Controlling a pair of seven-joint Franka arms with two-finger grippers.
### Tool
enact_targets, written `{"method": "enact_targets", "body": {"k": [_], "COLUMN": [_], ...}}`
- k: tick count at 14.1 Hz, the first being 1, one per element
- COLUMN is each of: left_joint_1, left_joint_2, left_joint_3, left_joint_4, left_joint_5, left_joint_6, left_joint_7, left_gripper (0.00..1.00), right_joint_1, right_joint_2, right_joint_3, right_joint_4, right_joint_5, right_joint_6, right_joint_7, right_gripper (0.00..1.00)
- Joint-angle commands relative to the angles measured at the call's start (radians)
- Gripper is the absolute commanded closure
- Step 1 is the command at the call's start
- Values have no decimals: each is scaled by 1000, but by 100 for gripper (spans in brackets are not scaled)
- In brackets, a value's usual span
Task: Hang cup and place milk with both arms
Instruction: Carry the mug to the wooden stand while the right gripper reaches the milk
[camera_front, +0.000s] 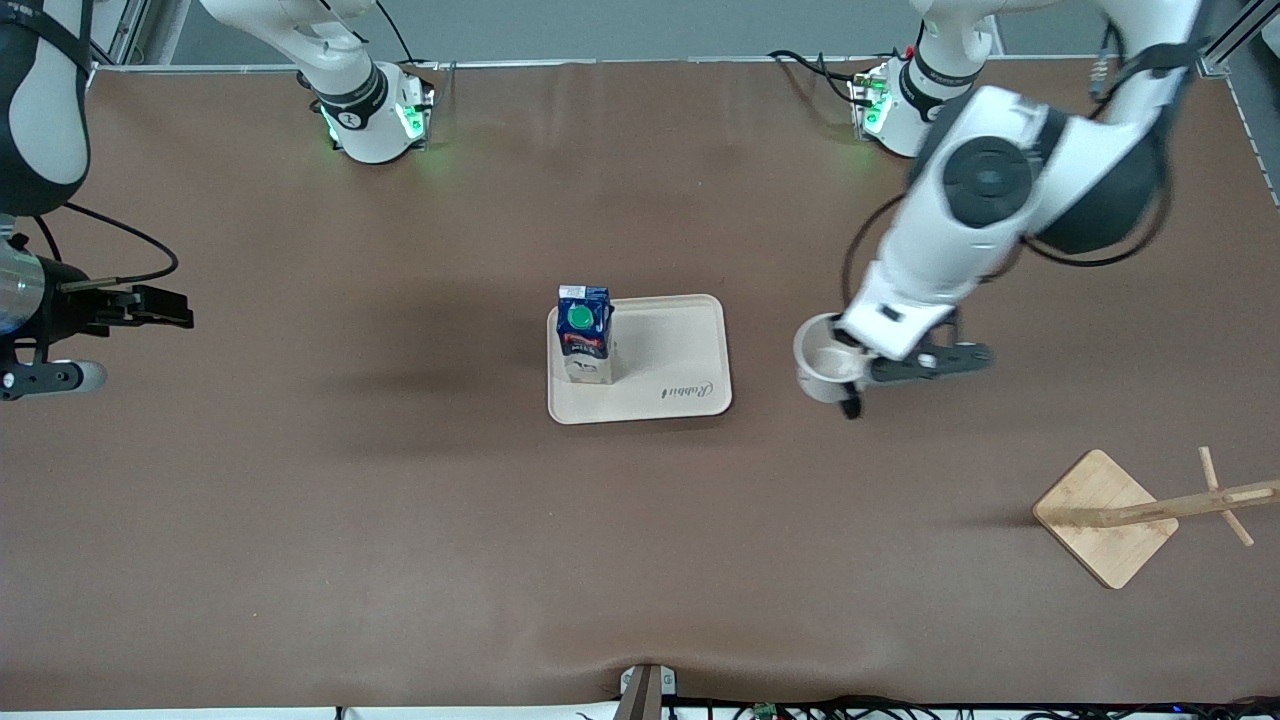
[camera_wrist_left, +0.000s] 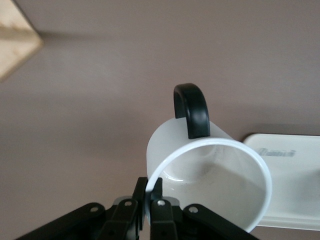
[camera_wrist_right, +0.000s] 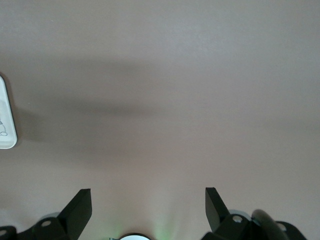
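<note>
My left gripper is shut on the rim of the white cup, over the table beside the tray, toward the left arm's end. In the left wrist view the fingers pinch the cup's wall, and its black handle points away from the gripper. The smiley face is hidden. The milk stands upright on the beige tray, at the tray's edge toward the right arm's end. My right gripper is open and empty over the right arm's end of the table; it also shows in the right wrist view.
A wooden cup rack with a square base and pegged pole stands toward the left arm's end, nearer the front camera than the cup; its base corner shows in the left wrist view. The tray's edge shows in both wrist views.
</note>
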Motion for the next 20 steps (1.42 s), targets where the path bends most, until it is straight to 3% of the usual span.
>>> {"method": "enact_targets", "body": {"k": [1, 3, 5, 9, 12, 17, 20], "left_joint_1": [121, 200, 271, 365, 415, 451, 486], "left_joint_2": [-41, -41, -20, 10, 42, 99, 102], "left_joint_3": [-9, -7, -7, -4, -4, -3, -3], "left_joint_4": [-3, 46, 120, 139, 146, 168, 168], "left_joint_5": [3, 0, -6, -69, -80, -166, -187], "left_joint_6": [-10, -8, -7, 60, 140, 185, 203], "left_joint_7": [198, 331, 450, 472, 470, 464, 461], "left_gripper": [100, 100, 100, 100, 100, 100, 100], "right_joint_1": [8, 13, 59, 168, 249, 361, 448], "right_joint_2": [-7, -7, 25, 51, 71, 97, 138], "right_joint_3": [-12, -14, -9, -6, -8, -6, -3], "right_joint_4": [4, 2, -30, -41, -41, -41, -42], "right_joint_5": [66, 167, 187, 215, 307, 309, 310], "right_joint_6": [-19, -22, -22, 36, 72, 83, 171], "right_joint_7": [5, 22, 60, 96, 303, 513, 680], "right_gripper": [0, 0, 0, 0, 0, 0, 0]}}
